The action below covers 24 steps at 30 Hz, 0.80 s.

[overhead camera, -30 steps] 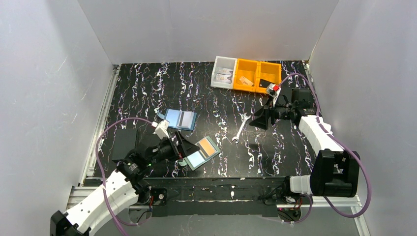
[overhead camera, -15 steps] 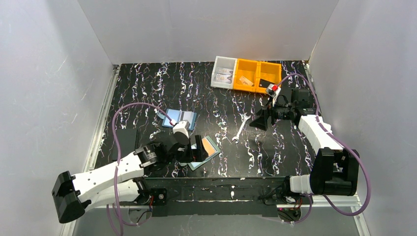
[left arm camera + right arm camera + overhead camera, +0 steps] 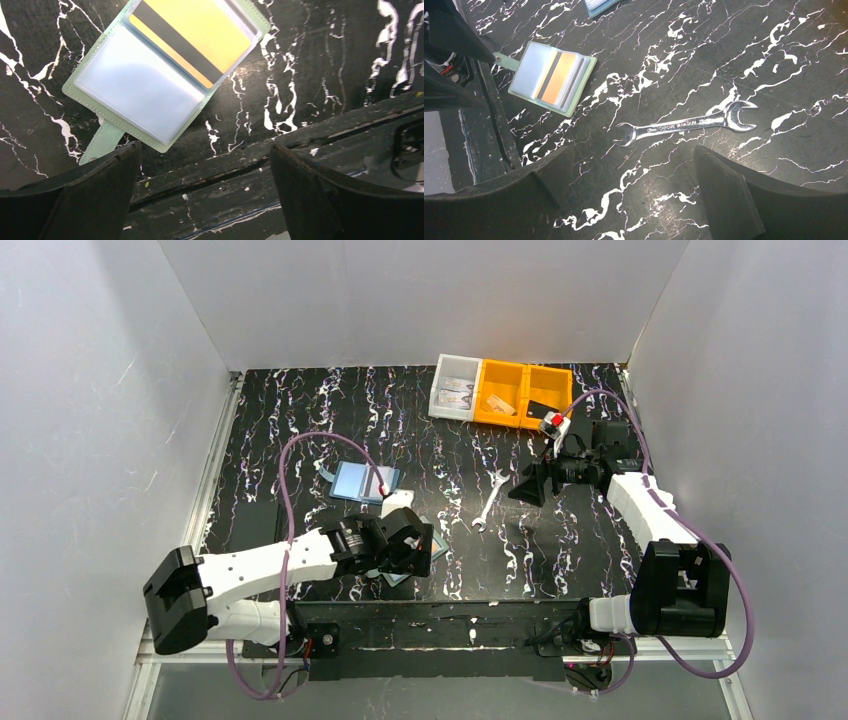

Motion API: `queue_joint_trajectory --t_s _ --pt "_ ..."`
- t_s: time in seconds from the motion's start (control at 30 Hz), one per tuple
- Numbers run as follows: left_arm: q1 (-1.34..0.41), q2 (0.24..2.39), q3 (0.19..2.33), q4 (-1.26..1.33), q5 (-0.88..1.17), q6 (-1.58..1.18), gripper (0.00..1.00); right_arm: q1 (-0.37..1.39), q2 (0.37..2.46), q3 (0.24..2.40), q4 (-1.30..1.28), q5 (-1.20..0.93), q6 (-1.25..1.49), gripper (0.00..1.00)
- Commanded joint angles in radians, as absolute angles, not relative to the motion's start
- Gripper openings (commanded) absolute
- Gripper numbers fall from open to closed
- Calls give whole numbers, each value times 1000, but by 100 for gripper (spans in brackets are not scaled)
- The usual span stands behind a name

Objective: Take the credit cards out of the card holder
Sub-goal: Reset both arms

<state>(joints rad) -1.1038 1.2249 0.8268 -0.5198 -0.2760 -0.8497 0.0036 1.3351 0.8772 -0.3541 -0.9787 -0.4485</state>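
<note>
Two arms differ: the left has turned and come down near the tabletop's near edge, stretched low, left gripper (image 3: 205, 159) spread wide above the open card holder (image 3: 142, 92), an orange credit card (image 3: 202, 32) inside. The right gripper (image 3: 634, 167), also spread, stays over the wrench (image 3: 684, 122).

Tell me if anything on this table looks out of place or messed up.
Nothing is spilled or damaged. The card holder lies open at a slant, with an orange card in one panel. A wrench lies loose nearby, odd among card things.
</note>
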Motion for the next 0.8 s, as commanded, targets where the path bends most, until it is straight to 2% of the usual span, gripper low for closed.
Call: queue_joint_trajectory --t_s 0.0,0.13,0.47,0.63,0.77 --pt "-1107 1256 842 -543 -309 -810 98 -1 1352 926 -376 -996 -464 98" --pt "-1090 1296 844 -485 -268 -787 91 -1 1352 928 -387 -995 -475 98" --pt "-1035 1270 791 -492 -307 -964 88 -1 1380 926 -398 -1017 -480 98" --pt "-1028 1228 799 -656 -382 -1119 71 37 1388 927 -402 -1011 -485 98" --pt "-1028 1220 843 -774 -439 -1114 71 43 1395 929 -408 -1004 -490 98"
